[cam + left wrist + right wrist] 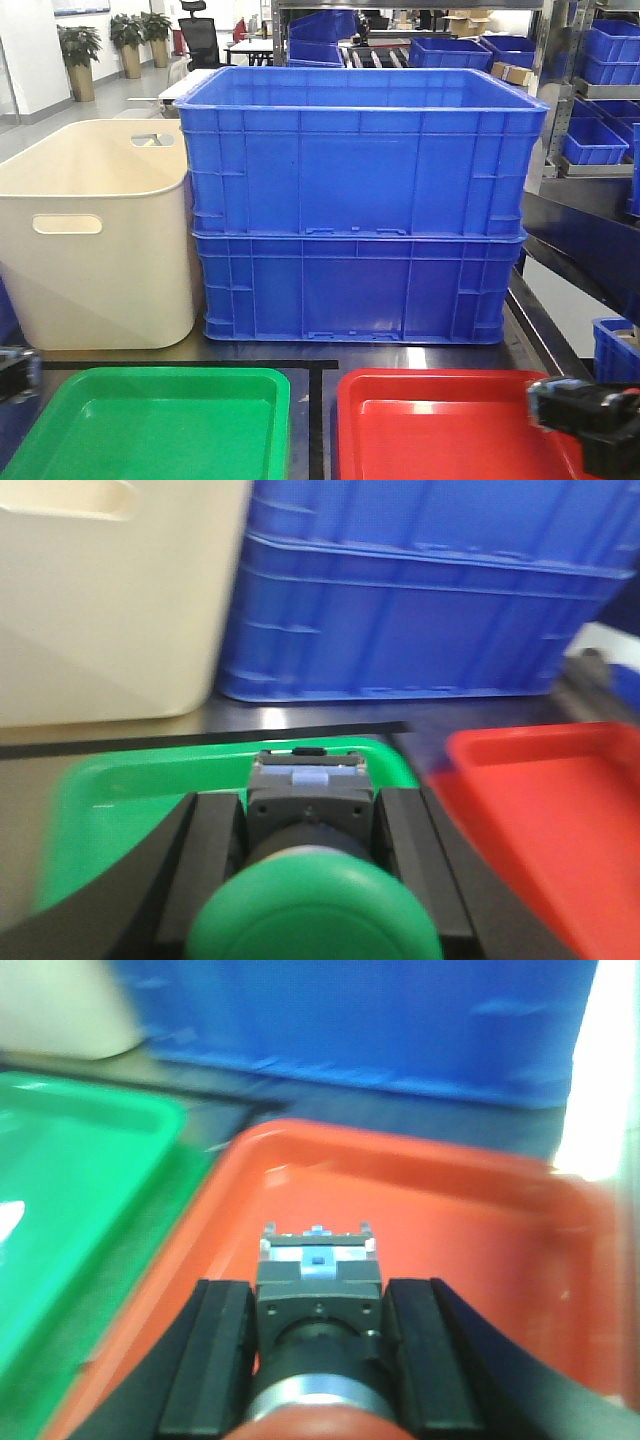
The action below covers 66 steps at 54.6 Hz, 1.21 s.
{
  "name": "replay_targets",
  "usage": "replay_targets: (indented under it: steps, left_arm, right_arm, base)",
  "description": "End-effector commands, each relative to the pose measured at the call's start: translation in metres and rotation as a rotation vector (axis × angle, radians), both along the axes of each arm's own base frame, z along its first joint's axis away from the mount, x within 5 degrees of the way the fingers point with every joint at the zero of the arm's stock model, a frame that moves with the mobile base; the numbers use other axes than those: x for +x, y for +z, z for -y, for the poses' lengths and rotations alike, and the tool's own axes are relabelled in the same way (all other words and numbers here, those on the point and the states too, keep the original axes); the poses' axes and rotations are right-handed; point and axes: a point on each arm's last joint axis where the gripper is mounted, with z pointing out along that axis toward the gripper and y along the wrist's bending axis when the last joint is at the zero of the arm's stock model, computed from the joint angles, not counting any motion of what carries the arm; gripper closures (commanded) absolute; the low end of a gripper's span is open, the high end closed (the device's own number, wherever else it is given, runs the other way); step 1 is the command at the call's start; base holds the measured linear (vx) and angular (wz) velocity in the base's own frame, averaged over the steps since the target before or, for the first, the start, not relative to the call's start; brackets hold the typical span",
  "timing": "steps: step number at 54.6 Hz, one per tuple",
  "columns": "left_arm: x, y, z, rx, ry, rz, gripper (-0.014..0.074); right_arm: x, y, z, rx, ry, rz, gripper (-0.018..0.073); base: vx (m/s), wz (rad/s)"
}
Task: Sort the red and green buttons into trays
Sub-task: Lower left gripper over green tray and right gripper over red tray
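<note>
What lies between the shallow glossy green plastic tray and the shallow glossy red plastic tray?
Only a narrow strip of dark tabletop with a black line separates the green tray from the red tray, shown in the front-facing view.

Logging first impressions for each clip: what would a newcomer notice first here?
Two stacked blue crates fill the middle of the front view, a cream tub at their left. Before them lie a green tray at left and a red tray at right. In the wrist views the left gripper grips a green button, the right gripper a red button above the red tray.
</note>
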Motion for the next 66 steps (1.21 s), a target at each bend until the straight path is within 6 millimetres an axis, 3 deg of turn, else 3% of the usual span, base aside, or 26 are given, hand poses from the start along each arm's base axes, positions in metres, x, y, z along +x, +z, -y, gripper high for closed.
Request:
replay_targets:
  steps: [1, 20, 35, 44, 56, 66]
  left_arm:
    - [0.017, 0.009, 0.005, -0.109, -0.016, 0.041, 0.0598]
    - [0.080, -0.049, 0.018, -0.128, -0.102, -0.191, 0.0592]
    - [0.107, -0.092, 0.020, -0.123, -0.086, -0.356, 0.0538]
    - [0.113, -0.104, 0.020, -0.122, -0.084, -0.401, 0.0395]
    - [0.111, -0.105, 0.023, -0.133, -0.115, -0.413, 0.0092]
    - [0.107, -0.103, 0.029, -0.160, -0.188, -0.434, -0.0073]
  right_arm:
    - [0.014, 0.008, -0.003, 0.058, 0.013, 0.031, 0.0568]
    - [0.058, -0.047, -0.006, 0.062, 0.043, -0.239, 0.0558]
    - [0.068, -0.064, -0.006, 0.065, 0.050, -0.315, 0.0476]
    - [0.071, -0.068, -0.006, 0.065, 0.048, -0.327, 0.0342]
    - [0.072, -0.068, -0.006, 0.064, 0.041, -0.322, 0.0100]
    - [0.072, -0.068, -0.006, 0.075, 0.040, -0.323, 0.0005]
  base:
    - [0.00, 0.00]
    - [0.00, 0.00]
    - [0.00, 0.00]
    - [0.00, 0.00]
    - [0.00, 0.00]
    - [0.00, 0.00]
